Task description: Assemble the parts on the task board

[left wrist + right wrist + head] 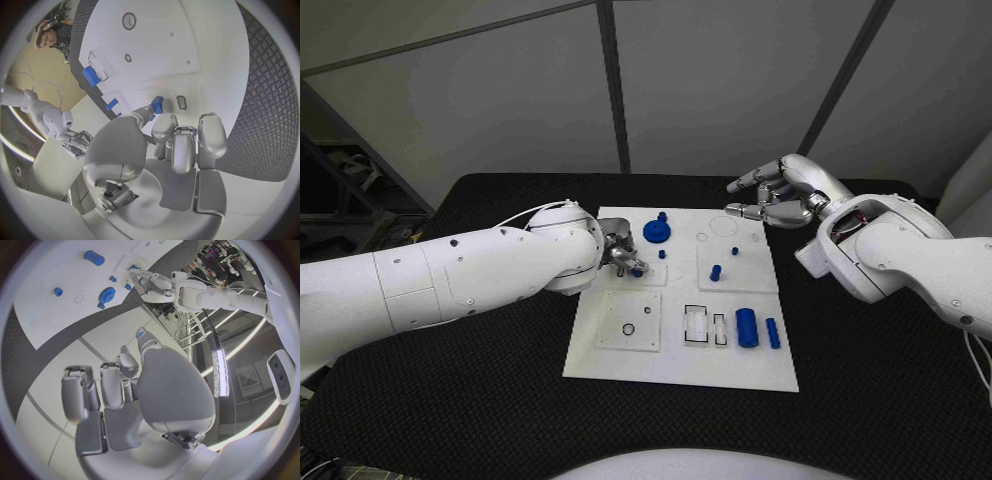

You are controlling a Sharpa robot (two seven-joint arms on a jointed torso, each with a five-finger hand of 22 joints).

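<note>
On the black textured worktop [473,400] lies the white rectangular task board [678,365]. The left hand [625,257] is low over the board's left edge and pinches a small blue plastic piece [157,105] at its fingertips. Just beside it on the board sits a round blue gear-like part [656,233], with a short blue peg [715,271] near the middle and two blue cylinders [757,329] lying on their sides towards the near right. The right hand [773,195] hovers above the board's far right corner, fingers curled loosely, holding nothing
</note>
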